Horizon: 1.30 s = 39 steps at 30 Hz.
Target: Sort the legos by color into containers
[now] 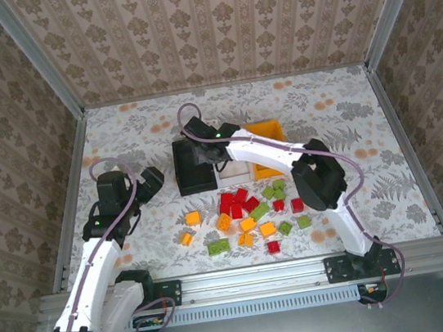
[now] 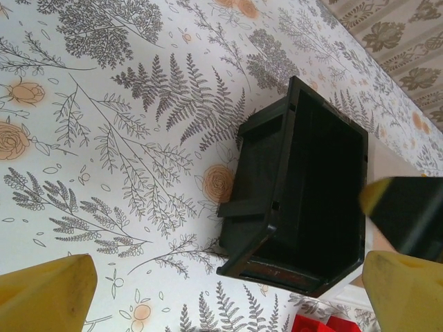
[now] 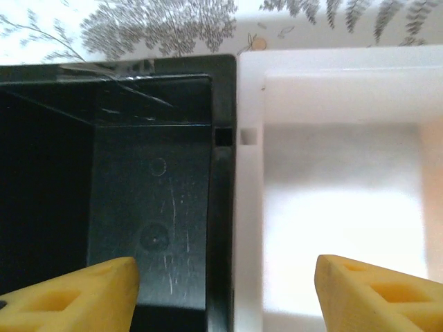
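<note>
Legos [image 1: 258,211] are scattered on the near side of the right gripper [image 3: 225,266], spread empty over the touching black bin [image 3: 104,173] and white bin [image 3: 332,173]; left gripper [image 2: 225,277] held wide

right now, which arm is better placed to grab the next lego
Left, probably. The left gripper is open and free, near the orange lego at the left edge of the legos. The right gripper is open too, but stretched out over the black bin and white bin.
</note>
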{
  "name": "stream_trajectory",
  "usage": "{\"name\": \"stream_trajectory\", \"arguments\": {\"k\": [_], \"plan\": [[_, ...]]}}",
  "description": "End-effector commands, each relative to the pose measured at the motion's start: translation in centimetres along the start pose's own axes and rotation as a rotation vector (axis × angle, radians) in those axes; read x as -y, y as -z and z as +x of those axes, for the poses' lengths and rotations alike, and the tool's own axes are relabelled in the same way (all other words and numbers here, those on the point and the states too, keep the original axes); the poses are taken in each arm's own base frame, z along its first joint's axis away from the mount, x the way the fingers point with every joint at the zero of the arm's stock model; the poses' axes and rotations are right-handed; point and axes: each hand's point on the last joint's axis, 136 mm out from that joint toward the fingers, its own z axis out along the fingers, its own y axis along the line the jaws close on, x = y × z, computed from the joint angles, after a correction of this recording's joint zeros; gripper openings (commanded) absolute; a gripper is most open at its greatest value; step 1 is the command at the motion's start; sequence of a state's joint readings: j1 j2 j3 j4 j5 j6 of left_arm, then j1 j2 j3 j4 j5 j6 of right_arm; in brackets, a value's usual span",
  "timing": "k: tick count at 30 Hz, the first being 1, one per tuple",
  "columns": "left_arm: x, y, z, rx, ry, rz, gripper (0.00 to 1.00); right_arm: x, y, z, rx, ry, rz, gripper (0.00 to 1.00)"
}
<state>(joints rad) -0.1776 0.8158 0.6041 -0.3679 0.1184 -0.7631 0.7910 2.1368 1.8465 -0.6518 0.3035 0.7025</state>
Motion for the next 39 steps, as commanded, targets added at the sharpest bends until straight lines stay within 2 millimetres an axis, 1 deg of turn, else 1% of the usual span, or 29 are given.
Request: {"name": "stream_trajectory", "arguments": {"k": [1,3,5,6,8,9,10,12,15,17,18,22,26,29,33,39], "plan": [[1.7,0.9,-0.6,0.023,-0.063,0.029,1.0,0.4,5.5,-1.7,0.092,-0.016,-0.082,0.69],[2.0,1.0,-0.4,0.049,-0.095,0.011,1.0,2.4,6.6,0.0,0.086,-0.018,-0.076,0.69],[3.0,1.1,0.3,0.06,-0.143,0.027,1.0,4.4,7.8,1.5,0.097,-0.014,-0.068,0.69],[3.3,1.2,0.6,0.055,-0.154,0.023,1.0,6.1,8.4,2.6,0.092,-0.007,-0.04,0.69],[2.9,1.4,1.3,0.003,-0.128,-0.024,1.0,8.8,9.4,4.6,0.082,0.005,0.001,0.69],[2.7,1.4,1.5,-0.026,-0.118,-0.048,1.0,10.7,9.9,5.9,0.067,0.006,0.034,0.69],[2.9,1.0,1.7,-0.046,-0.122,-0.043,1.0,12.3,10.3,7.2,0.054,-0.005,0.057,0.69],[3.9,0.2,2.3,-0.063,-0.131,0.013,1.0,14.9,11.0,9.5,0.032,-0.027,0.075,0.69],[4.3,-0.7,3.1,-0.067,-0.119,0.069,1.0,18.5,11.3,12.5,-0.004,-0.061,0.125,0.68],[4.1,-1.1,3.6,-0.069,-0.116,0.078,1.0,20.5,11.1,13.8,-0.028,-0.09,0.149,0.65],[4.0,-1.2,3.7,-0.073,-0.115,0.077,1.0,21.1,11.0,14.3,-0.039,-0.104,0.154,0.64],[3.5,-1.6,4.3,-0.095,-0.124,0.064,1.0,22.6,9.8,15.9,-0.101,-0.162,0.154,0.64],[3.1,-1.8,4.8,-0.106,-0.121,0.054,1.0,22.4,8.4,17.2,-0.166,-0.161,0.139,0.64],[3.0,-1.9,4.8,-0.105,-0.118,0.052,1.0,22.4,7.7,17.7,-0.188,-0.157,0.148,0.63],[3.0,-2.1,4.8,-0.112,-0.12,0.045,1.0,22.7,7.0,18.2,-0.201,-0.16,0.163,0.57],[2.9,-2.3,4.9,-0.118,-0.119,0.041,1.0,23.3,6.2,20.0,-0.258,-0.166,0.192,0.5]]}}
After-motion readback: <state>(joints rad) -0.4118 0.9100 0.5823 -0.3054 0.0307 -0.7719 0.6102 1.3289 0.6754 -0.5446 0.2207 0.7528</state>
